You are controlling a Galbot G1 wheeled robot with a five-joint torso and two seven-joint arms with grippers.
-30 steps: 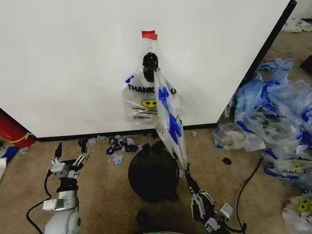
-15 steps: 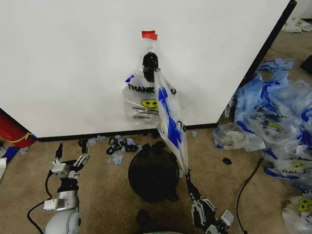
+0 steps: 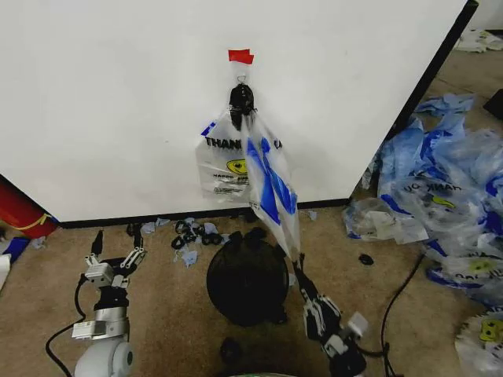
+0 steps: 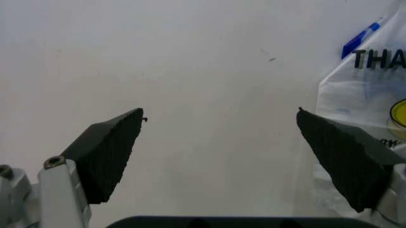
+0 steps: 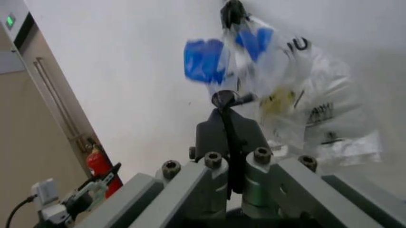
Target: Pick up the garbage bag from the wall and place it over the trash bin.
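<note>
Head view is showing the large white flat wall panel running down to a black base strip at the carpet, its right edge ending at a dark slanted border, with a heap of blue and clear plastic bags lying beyond it. The thin see-through garbage bag with black lettering, a yellow smiley face and blue handles is hanging from a small metal hook just under a strip of red tape. One side of it is being pulled outward and down in a long taut fold toward the right gripper, whose fingers are pinching its lower end closed, beside the rim of the small round black wire-mesh trash bin. The bin is standing on the carpet directly below the bag, with small blue and black scraps lying between it and the wall. The left gripper is hovering low on the left, well apart from the bin, fingers spread open on nothing, with open carpet around it.

Left wrist view is facing bare wall between the spread fingers, the bag's lettered edge sitting off to one side. Right wrist view is looking along the closed fingers up the stretched plastic to the hook, and is catching a red fire extinguisher by a far corner.
</note>
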